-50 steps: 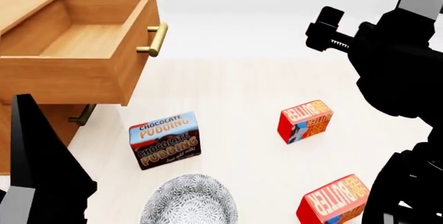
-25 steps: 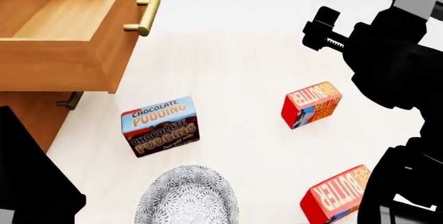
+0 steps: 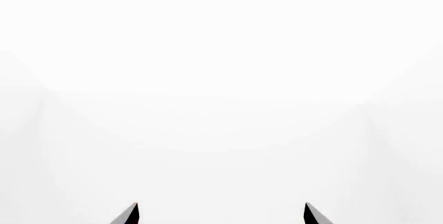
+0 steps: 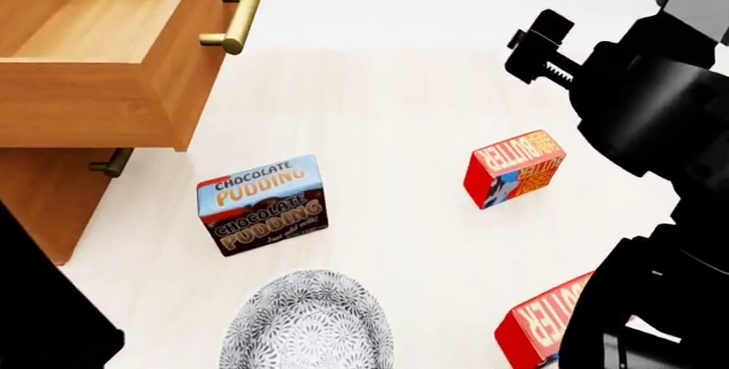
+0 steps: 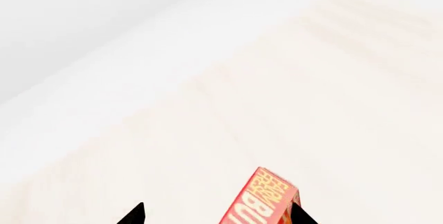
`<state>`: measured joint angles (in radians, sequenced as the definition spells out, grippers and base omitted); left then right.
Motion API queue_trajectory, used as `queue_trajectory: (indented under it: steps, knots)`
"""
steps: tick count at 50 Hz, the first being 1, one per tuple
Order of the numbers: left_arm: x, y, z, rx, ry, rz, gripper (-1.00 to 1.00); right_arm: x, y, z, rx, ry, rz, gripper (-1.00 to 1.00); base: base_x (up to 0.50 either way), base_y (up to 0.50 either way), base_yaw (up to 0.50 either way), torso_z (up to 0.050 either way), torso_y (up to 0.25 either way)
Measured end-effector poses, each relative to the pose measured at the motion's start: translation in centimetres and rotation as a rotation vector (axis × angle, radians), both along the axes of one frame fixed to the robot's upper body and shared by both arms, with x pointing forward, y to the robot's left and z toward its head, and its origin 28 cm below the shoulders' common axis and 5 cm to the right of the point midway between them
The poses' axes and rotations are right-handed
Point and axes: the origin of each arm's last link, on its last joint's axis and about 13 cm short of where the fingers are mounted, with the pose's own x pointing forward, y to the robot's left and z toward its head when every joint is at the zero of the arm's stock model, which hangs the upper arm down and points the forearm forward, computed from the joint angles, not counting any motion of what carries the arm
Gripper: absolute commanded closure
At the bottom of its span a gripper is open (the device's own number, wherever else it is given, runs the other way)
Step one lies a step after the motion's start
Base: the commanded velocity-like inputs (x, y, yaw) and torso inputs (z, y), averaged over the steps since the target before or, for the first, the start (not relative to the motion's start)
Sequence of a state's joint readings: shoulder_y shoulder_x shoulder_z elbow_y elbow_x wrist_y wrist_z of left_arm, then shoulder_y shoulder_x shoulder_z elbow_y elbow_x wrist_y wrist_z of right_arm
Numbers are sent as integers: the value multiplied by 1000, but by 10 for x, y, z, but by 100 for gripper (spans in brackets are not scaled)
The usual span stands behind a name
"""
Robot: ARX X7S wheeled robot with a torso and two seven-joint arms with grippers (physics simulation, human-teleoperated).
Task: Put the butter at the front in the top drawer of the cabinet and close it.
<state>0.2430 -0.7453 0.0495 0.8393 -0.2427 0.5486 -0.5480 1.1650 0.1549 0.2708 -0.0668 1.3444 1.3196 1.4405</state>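
Your left wrist view shows only white past the left gripper (image 3: 221, 214), its tips spread and empty. From the head view, the top drawer (image 4: 114, 53) of the cabinet (image 4: 46, 190) stands pulled out; one butter box (image 4: 515, 168) lies mid-table, the front butter (image 4: 541, 322) nearest you. Your right wrist view has the right gripper (image 5: 218, 214) parted, a butter box on the table beyond its tips, nothing between them.

Open top drawer (image 4: 108, 53), chocolate pudding box (image 4: 263, 205), patterned bowl (image 4: 306, 322), two butter boxes (image 4: 514, 168).
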Motion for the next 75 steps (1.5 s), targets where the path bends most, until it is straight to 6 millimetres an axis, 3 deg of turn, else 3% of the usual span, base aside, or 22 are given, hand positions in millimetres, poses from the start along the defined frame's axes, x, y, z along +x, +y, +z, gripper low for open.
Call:
queue_trajectory:
  steps: [33,55,75]
  knots:
    - [1,3,-4,-7,8,8,-100,30,8,-13,191,214,-107,-100,0,0,0,0,0]
    - [2,3,-7,0,22,14,-100,52,12,-12,365,240,-136,-100,0,0,0,0,0]
    - [4,4,-10,-5,33,15,-100,77,17,-13,388,247,-284,-100,0,0,0,0,0]
